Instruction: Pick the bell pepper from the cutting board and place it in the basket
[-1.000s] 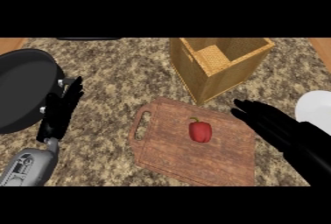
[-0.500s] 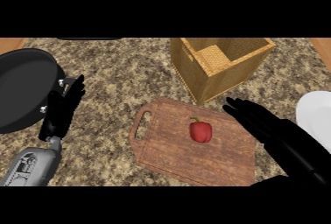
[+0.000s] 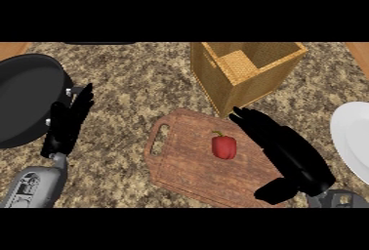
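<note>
Nearest to me, the robot's right hand (image 3: 292, 155) lies low over the right side of the cutting board (image 3: 191, 168), fingers straight and together, thumb sticking out to the left, holding nothing. Just left of it the red bell pepper (image 3: 224, 147) sits upright on the board, untouched. This looks like the reach before the grasp; next the hand would need to shift left and curl round the pepper. Over on the left, the left hand (image 3: 67, 124) rests with straight fingers beside a black pan (image 3: 25, 100). Farther off stands the basket (image 3: 245, 68), open-topped, just beyond the board. A white plate (image 3: 353, 139) shows at the right edge.
</note>
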Controlling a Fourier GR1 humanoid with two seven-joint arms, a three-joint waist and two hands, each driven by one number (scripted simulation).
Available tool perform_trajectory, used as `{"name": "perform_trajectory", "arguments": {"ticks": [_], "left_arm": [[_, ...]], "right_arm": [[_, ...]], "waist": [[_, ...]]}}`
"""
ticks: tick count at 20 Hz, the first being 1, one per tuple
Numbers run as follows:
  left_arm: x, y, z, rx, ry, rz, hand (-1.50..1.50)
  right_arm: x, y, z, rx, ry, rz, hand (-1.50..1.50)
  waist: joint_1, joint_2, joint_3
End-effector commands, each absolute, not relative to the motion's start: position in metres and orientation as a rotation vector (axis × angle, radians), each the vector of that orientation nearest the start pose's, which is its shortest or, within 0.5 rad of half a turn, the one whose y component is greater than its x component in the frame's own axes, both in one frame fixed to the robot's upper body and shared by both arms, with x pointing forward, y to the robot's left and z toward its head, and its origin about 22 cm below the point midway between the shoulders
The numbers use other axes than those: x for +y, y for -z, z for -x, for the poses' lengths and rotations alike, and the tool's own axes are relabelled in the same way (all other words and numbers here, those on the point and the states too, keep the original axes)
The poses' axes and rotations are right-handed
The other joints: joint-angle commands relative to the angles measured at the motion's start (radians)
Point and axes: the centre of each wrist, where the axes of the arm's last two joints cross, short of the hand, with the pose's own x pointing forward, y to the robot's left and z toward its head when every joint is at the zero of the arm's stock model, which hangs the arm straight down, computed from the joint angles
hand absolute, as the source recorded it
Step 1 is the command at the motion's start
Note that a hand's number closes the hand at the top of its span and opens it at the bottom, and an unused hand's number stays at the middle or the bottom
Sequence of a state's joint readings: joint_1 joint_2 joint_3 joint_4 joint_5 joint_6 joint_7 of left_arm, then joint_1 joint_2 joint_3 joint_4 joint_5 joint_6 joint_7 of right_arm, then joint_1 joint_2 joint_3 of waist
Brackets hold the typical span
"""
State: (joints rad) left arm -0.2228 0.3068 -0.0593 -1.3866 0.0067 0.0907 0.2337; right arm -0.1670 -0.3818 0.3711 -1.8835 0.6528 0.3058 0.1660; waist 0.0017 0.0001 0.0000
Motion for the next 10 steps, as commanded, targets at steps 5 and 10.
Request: {"name": "perform_trajectory", "arguments": {"ticks": [5, 10], "left_arm": [[0.284, -0.028, -0.302, -1.369, 0.213, -0.265, 0.0], [0.262, -0.021, -0.299, -1.372, 0.21, -0.267, 0.0]], "right_arm": [[-0.172, -0.071, -0.256, -1.607, -1.299, 0.456, -1.5], [-0.145, -0.088, -0.258, -1.588, -1.31, 0.456, -1.5]], "waist": [[0.0, 0.0, 0.0], [-0.001, 0.0, 0.0]]}}
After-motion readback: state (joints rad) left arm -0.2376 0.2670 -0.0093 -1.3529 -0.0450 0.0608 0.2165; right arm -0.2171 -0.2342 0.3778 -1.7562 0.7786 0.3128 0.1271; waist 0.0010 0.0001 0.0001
